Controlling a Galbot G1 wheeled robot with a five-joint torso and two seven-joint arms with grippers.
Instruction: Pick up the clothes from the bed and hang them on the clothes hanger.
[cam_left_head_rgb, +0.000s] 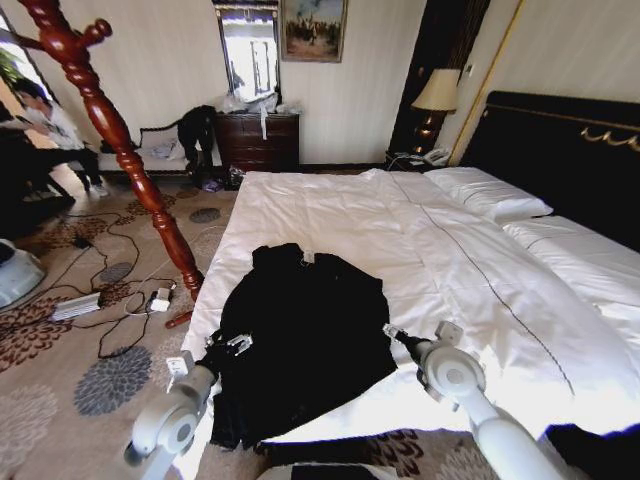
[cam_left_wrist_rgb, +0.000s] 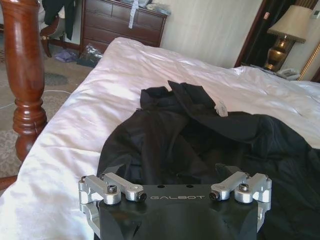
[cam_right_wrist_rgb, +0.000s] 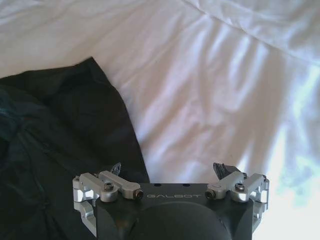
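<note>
Both grippers, left gripper (cam_left_head_rgb: 222, 348) and right gripper (cam_left_head_rgb: 392, 335), look wide open and empty beside the clothes (cam_left_head_rgb: 300, 335) near the bed's (cam_left_head_rgb: 420, 240) front edge, so a thin pinch may slip.

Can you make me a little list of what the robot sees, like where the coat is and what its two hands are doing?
coat: black coat lying flat on the bed, near its foot
coat stand: red-brown stand on the carpet, on the robot's left of the bed
left gripper: open, at the coat's left edge
right gripper: open, at the coat's right edge
hung up yet: no
</note>
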